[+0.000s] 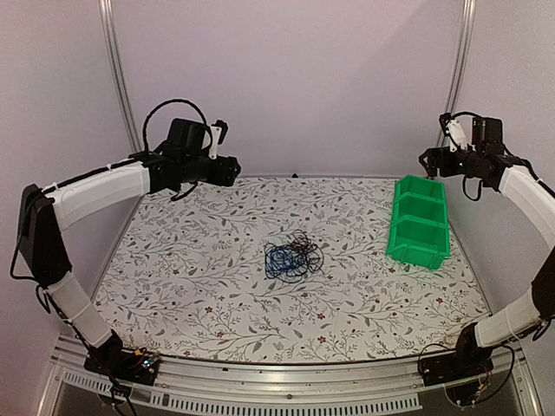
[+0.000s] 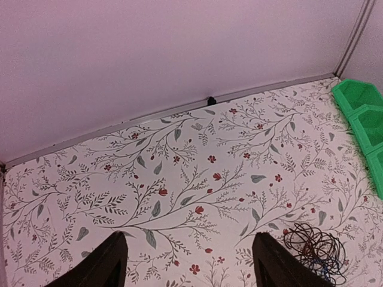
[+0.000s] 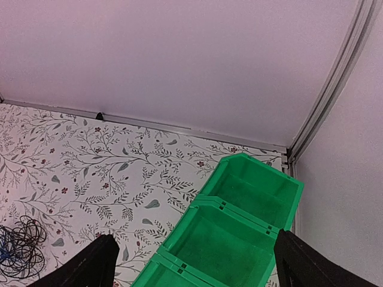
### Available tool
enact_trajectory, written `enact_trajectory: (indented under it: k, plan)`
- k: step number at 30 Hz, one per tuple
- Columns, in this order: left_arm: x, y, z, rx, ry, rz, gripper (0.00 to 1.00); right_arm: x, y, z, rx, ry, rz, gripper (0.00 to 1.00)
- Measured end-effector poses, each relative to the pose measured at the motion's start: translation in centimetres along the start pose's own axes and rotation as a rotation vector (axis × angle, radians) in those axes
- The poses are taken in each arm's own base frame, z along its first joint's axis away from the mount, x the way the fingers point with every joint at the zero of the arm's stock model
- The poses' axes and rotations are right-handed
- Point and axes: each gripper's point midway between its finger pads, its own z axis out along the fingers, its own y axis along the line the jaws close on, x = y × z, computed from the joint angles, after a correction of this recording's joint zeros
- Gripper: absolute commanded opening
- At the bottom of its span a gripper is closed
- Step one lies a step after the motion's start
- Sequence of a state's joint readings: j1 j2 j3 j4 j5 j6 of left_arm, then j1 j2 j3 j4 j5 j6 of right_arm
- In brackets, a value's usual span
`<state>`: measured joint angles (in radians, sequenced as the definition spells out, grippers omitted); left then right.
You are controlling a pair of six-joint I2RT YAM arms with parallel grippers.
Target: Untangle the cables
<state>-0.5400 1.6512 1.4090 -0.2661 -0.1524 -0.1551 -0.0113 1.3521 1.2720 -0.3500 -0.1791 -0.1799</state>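
Note:
The cables (image 1: 292, 256) lie in a loose tangle of thin black wires and one blue wire near the middle of the flowered table. The tangle also shows in the left wrist view (image 2: 317, 250) at the lower right and in the right wrist view (image 3: 19, 248) at the lower left. My left gripper (image 1: 232, 170) is raised high over the table's far left, partly open and empty. My right gripper (image 1: 427, 161) is raised over the far right, above the green bins, open and empty, fingers (image 3: 90, 266) wide apart.
A green bin (image 1: 420, 221) with three compartments stands at the right side of the table; it also shows in the right wrist view (image 3: 239, 233) and the left wrist view (image 2: 362, 122). White walls and metal corner posts (image 1: 117, 74) enclose the table.

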Motion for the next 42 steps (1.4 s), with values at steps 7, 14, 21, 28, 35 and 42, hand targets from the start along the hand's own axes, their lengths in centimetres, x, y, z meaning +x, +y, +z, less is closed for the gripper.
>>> enact_trajectory:
  k: [7,14,21,28,35,42]
  plan:
    - [2.5,-5.5,0.9,0.154,0.063,0.039,0.69,3.3,1.3,1.9,-0.149,0.091,-0.028,0.86]
    - [5.0,-11.4,0.4,0.332,0.13,0.041,0.64,6.5,9.1,3.5,-0.434,0.162,-0.171,0.66]
    - [9.2,-13.8,0.5,0.395,0.25,-0.04,0.62,10.7,21.7,2.6,-0.773,0.223,-0.363,0.45]
    - [13.3,-14.1,0.4,0.411,0.368,-0.145,0.58,17.6,30.5,1.3,-1.026,0.38,-0.454,0.47]
    - [14.6,-14.3,0.1,0.424,0.415,-0.184,0.57,16.0,34.0,4.9,-1.055,0.373,-0.435,0.53]
    - [14.5,-13.7,-1.6,0.417,0.426,-0.192,0.57,16.3,35.6,8.9,-1.039,0.4,-0.353,0.46]
